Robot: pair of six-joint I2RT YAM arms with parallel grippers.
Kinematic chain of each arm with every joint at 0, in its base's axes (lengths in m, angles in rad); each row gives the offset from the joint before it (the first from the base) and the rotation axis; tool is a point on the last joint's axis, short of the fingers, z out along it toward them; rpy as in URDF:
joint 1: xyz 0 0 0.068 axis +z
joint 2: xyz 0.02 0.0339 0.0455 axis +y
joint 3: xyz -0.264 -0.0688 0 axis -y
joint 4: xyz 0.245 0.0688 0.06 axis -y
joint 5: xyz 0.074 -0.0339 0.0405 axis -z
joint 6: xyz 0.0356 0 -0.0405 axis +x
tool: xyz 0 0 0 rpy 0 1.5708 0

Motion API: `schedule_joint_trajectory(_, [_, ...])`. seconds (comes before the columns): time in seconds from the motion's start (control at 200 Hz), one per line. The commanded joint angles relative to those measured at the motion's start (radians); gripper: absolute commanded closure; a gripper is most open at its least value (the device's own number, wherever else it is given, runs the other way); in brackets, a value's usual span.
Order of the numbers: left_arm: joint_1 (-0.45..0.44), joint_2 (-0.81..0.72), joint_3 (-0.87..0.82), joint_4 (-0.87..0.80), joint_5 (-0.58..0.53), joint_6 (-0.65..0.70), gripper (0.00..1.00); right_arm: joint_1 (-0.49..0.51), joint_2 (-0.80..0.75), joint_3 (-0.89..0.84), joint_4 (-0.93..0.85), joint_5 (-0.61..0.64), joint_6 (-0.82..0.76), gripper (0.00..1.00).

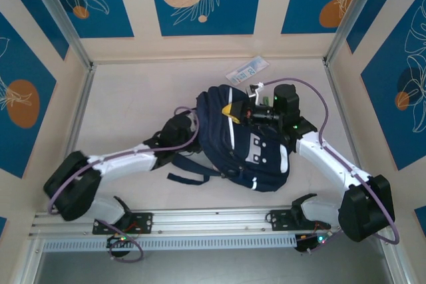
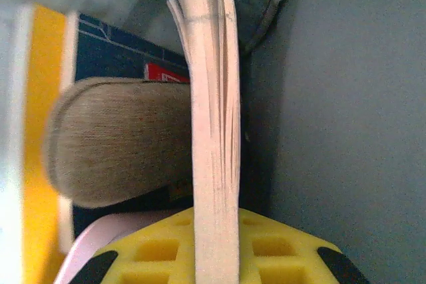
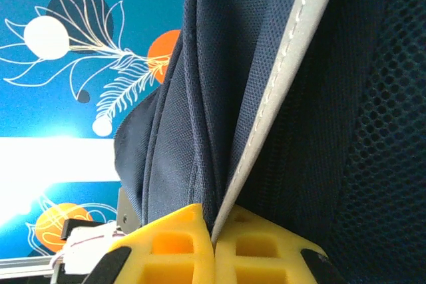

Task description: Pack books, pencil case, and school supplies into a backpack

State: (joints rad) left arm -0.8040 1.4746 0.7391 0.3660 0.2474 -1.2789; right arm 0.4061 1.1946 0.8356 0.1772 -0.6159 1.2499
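Backpack (image 1: pixel 233 144) lies flat near the middle of the table (image 1: pixel 126 98). Its long axis runs on a diagonal from the far left to the near right. The upper end points toward the far wall, and the black straps (image 1: pixel 190 177) trail off its near-left side. The white patch with dark dots (image 1: pixel 258 149) faces up on the nearer half.

The left arm reaches in from the left and meets the backpack's left side. In the left wrist view, the left gripper (image 2: pixel 216 247) is clamped on a thin book (image 2: pixel 214 118). The book is seen edge-on, its pale page edges running straight away from the fingers into the dim fabric interior. Left of that book lies the pencil case (image 2: pixel 120 141), a rounded pouch end lying crosswise and touching the book's side. Behind it are a navy book (image 2: pixel 110 41) with a red label and, further left, an orange-yellow book (image 2: pixel 40 131).

The right arm comes in from the right to the backpack's far end. Its wrist view shows the right gripper (image 3: pixel 214 234) pinched shut on the backpack's pale trimmed edge (image 3: pixel 279 98), with navy fabric folds rising on either side.

A white-and-blue packet (image 1: pixel 247 70) lies on the table just beyond the backpack's far end, not touching it. Its long axis tilts from near left to far right.
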Motion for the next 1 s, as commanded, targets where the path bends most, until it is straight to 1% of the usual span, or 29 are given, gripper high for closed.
schedule_joint_trajectory(0.0, [-0.02, 0.097, 0.077, 0.138, 0.08, -0.035, 0.92, 0.03, -0.043, -0.006, 0.157, 0.016, 0.02, 1.0])
schedule_joint_trajectory(0.035, [-0.021, 0.124, 0.091, 0.135, 0.098, -0.043, 0.84, 0.033, -0.047, -0.012, 0.157, 0.027, 0.019, 1.0])
schedule_joint_trajectory(0.1, [-0.024, 0.156, 0.108, 0.119, 0.12, -0.057, 0.66, 0.035, -0.054, -0.023, 0.142, 0.042, 0.015, 1.0])
schedule_joint_trajectory(0.155, [-0.022, 0.15, 0.103, 0.108, 0.119, -0.06, 0.51, 0.031, -0.062, -0.026, 0.112, 0.053, 0.005, 1.0])
schedule_joint_trajectory(0.195, [-0.02, 0.128, 0.096, 0.087, 0.106, -0.051, 0.44, 0.026, -0.071, -0.025, 0.091, 0.059, -0.007, 1.0])
schedule_joint_trajectory(0.225, [-0.015, 0.1, 0.089, 0.057, 0.091, -0.038, 0.4, 0.021, -0.079, -0.026, 0.073, 0.063, -0.017, 1.0])
schedule_joint_trajectory(0.27, [-0.003, 0.045, 0.081, -0.017, 0.068, -0.007, 0.37, 0.012, -0.095, -0.025, 0.048, 0.073, -0.031, 0.97])
schedule_joint_trajectory(0.39, [0.039, -0.143, 0.049, -0.243, -0.015, 0.086, 0.29, -0.016, -0.137, -0.025, -0.03, 0.08, -0.078, 0.9])
schedule_joint_trajectory(0.47, [0.062, -0.276, 0.036, -0.435, -0.091, 0.132, 0.25, -0.03, -0.155, -0.03, -0.078, 0.067, -0.103, 0.88])
schedule_joint_trajectory(0.54, [0.077, -0.392, 0.026, -0.591, -0.171, 0.165, 0.25, -0.034, -0.164, -0.04, -0.11, 0.058, -0.115, 0.87])
schedule_joint_trajectory(0.61, [0.087, -0.507, 0.028, -0.757, -0.288, 0.184, 0.25, -0.027, -0.162, -0.052, -0.121, 0.039, -0.124, 0.84])
schedule_joint_trajectory(0.645, [0.089, -0.561, 0.036, -0.843, -0.357, 0.189, 0.25, -0.009, -0.157, -0.049, -0.14, 0.039, -0.146, 0.81])
schedule_joint_trajectory(0.695, [0.097, -0.624, 0.053, -0.961, -0.458, 0.185, 0.25, 0.027, -0.148, -0.024, -0.209, 0.059, -0.207, 0.72])
schedule_joint_trajectory(0.765, [0.123, -0.688, 0.07, -1.058, -0.539, 0.192, 0.25, 0.077, -0.123, 0.033, -0.326, 0.112, -0.287, 0.6])
schedule_joint_trajectory(0.8, [0.136, -0.708, 0.076, -1.075, -0.552, 0.202, 0.25, 0.089, -0.111, 0.062, -0.397, 0.149, -0.331, 0.56])
schedule_joint_trajectory(0.84, [0.15, -0.72, 0.076, -1.071, -0.547, 0.212, 0.25, 0.096, -0.1, 0.094, -0.453, 0.186, -0.368, 0.53])
schedule_joint_trajectory(0.915, [0.176, -0.693, 0.075, -1.043, -0.465, 0.227, 0.25, 0.083, -0.09, 0.145, -0.552, 0.269, -0.418, 0.52])
schedule_joint_trajectory(0.995, [0.182, -0.629, 0.105, -1.069, -0.399, 0.231, 0.25, 0.052, -0.078, 0.209, -0.683, 0.393, -0.465, 0.52])
